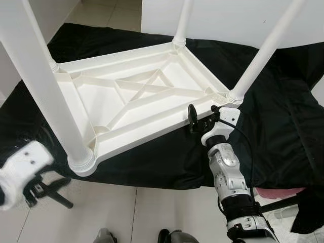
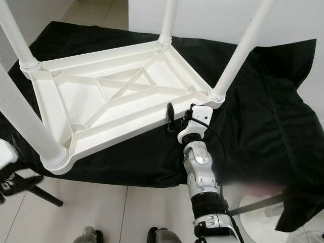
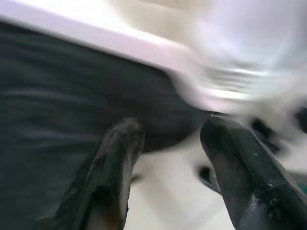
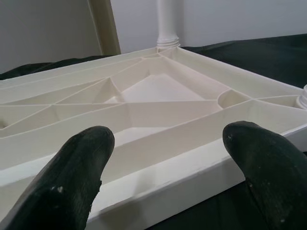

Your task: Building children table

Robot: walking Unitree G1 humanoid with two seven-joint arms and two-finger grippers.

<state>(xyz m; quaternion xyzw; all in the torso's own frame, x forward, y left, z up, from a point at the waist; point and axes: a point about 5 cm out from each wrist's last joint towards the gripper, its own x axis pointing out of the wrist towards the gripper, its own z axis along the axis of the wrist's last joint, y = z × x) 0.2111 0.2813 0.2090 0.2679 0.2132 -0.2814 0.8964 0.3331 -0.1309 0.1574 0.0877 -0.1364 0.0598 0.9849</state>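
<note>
Your right gripper [image 1: 193, 117] hangs spread wide at the upturned white table's [image 1: 136, 96] near rim; your left gripper [image 1: 48, 192], blurred, seems parted beside the black cloth [image 1: 283, 116].

Upturned white plastic children's table [image 1: 136, 96] on black cloth [image 1: 273, 116], four upright white legs [image 1: 263, 50] fencing its corners, ribbed underside open between them, right gripper [image 1: 200, 119] spread at near rim

all four legs [image 1: 43, 96] of the upturned table [image 1: 142, 96] run off the top edge, ends unseen; left tool [image 1: 48, 190] motion-blurred at frame corner, left wrist view smeared; black cloth [image 1: 283, 116] cut off at right edge
</note>
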